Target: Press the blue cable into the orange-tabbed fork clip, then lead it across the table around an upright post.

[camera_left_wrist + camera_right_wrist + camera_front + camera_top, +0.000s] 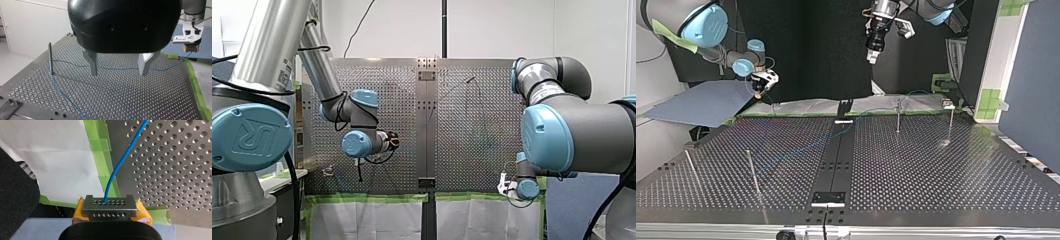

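The blue cable [120, 68] lies slack on the perforated table and bends beside an upright post [50, 58]. My left gripper [119, 67] hangs above the cable, its metal fingers [93, 63] open with nothing between them. It is high over the table's rear in the top view [872, 56]. My right gripper [110, 211] is shut with its yellow pads [79, 210] on a metal connector block [110, 205] at the cable's end. It hovers off the table's edge [757, 91]. A small clip [948, 104] stands at the top view's rear right; no orange tab shows.
Several thin upright posts stand on the table [916, 165]: two at the top view's rear right [898, 117] [951, 122] and two at its front left [752, 172] [691, 167]. Green tape [100, 157] and white sheeting edge the table. A blue-grey board [696, 102] lies beside it.
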